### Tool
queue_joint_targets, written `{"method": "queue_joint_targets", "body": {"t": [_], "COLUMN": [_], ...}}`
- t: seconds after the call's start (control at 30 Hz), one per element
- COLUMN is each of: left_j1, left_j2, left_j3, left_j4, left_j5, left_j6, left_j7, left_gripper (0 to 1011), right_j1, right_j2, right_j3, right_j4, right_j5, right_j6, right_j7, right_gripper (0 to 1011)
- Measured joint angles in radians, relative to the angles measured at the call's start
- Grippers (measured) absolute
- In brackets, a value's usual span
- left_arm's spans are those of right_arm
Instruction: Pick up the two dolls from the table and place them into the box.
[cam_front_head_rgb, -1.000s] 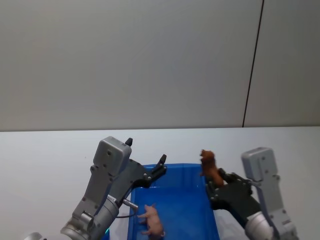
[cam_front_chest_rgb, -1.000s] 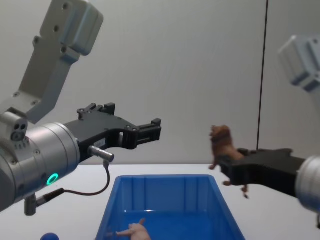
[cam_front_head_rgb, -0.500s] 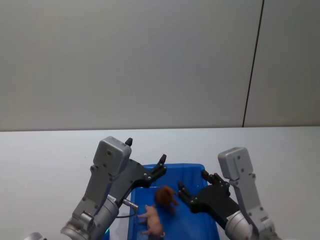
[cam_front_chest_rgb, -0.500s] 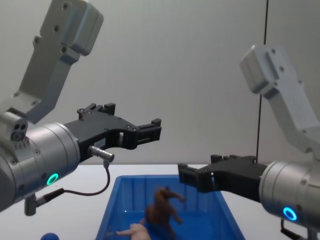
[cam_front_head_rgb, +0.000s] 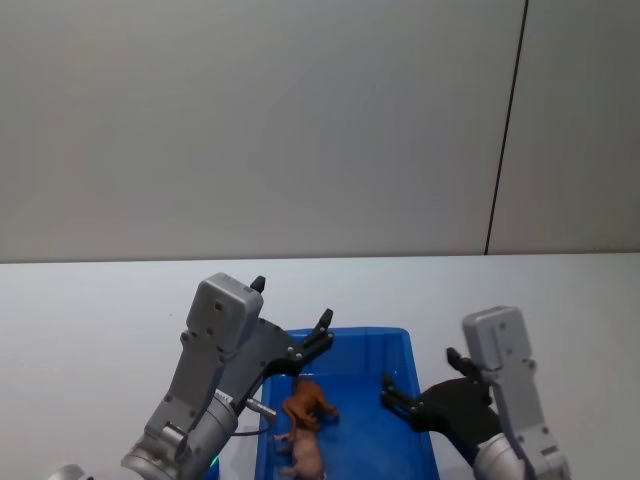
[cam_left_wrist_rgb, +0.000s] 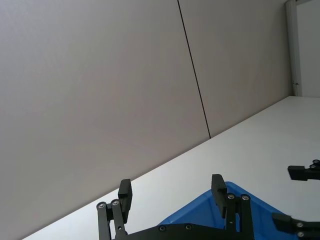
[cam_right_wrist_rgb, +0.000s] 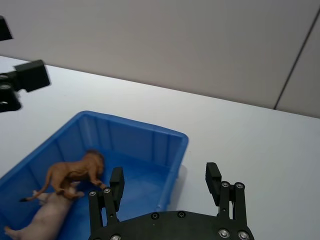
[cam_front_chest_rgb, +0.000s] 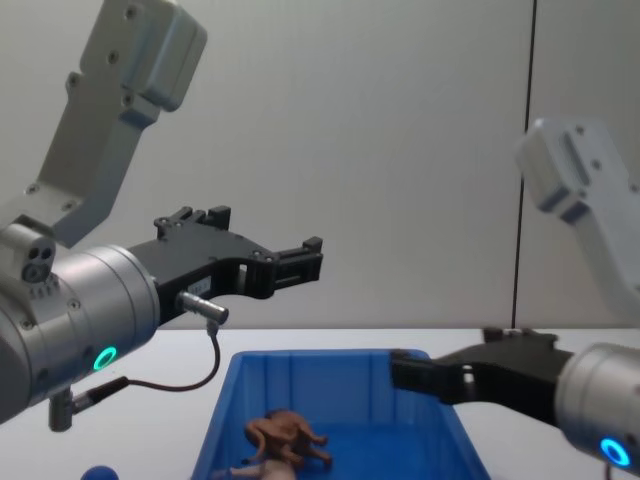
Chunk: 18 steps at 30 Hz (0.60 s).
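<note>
The reddish-brown maned doll (cam_front_head_rgb: 308, 402) (cam_right_wrist_rgb: 75, 172) (cam_front_chest_rgb: 285, 435) lies inside the blue box (cam_front_head_rgb: 350, 334) (cam_right_wrist_rgb: 150, 131) (cam_front_chest_rgb: 340, 385). It leans on the pale pink doll (cam_front_head_rgb: 303, 452) (cam_right_wrist_rgb: 42, 217) (cam_front_chest_rgb: 255, 467), which lies on its side on the box floor. My left gripper (cam_front_head_rgb: 291, 302) (cam_left_wrist_rgb: 171, 185) (cam_front_chest_rgb: 265, 240) hangs open over the box's back left corner, holding nothing. At the box's right rim, a little above it, my right gripper (cam_front_head_rgb: 420, 375) (cam_right_wrist_rgb: 165, 172) (cam_front_chest_rgb: 445, 355) is open with nothing between its fingers.
The box stands on the white table (cam_front_head_rgb: 100, 300) (cam_right_wrist_rgb: 250, 145), with a grey wall behind. A small blue ball (cam_front_chest_rgb: 98, 473) lies on the table left of the box. Bare tabletop lies to the right of the box and beyond it.
The right gripper swung over the box, opened and let go of the brown doll, which dropped in against the pink doll. It then drew back to the right rim. The left arm stayed still.
</note>
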Motion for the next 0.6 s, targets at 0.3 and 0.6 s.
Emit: {"method": "queue_joint_targets", "body": {"t": [0.3,0.6], "left_j1": [0.0,0.0], "left_j2": [0.0,0.0], "left_j3": [0.0,0.0], "left_j4": [0.0,0.0], "left_j5": [0.0,0.0], "left_j6": [0.0,0.0], "left_j7": [0.0,0.0], "left_gripper": [1002,1002], "right_j1": [-0.051,-0.091], "right_j2": [0.035,0.064], "right_j3": [0.031,0.056], "right_j4": [-0.048,-0.083], "right_j5": [0.019,0.038], "right_j6": [-0.008,-0.02], "right_j7": [-0.097,-0.159], "right_gripper": [1001,1001]}}
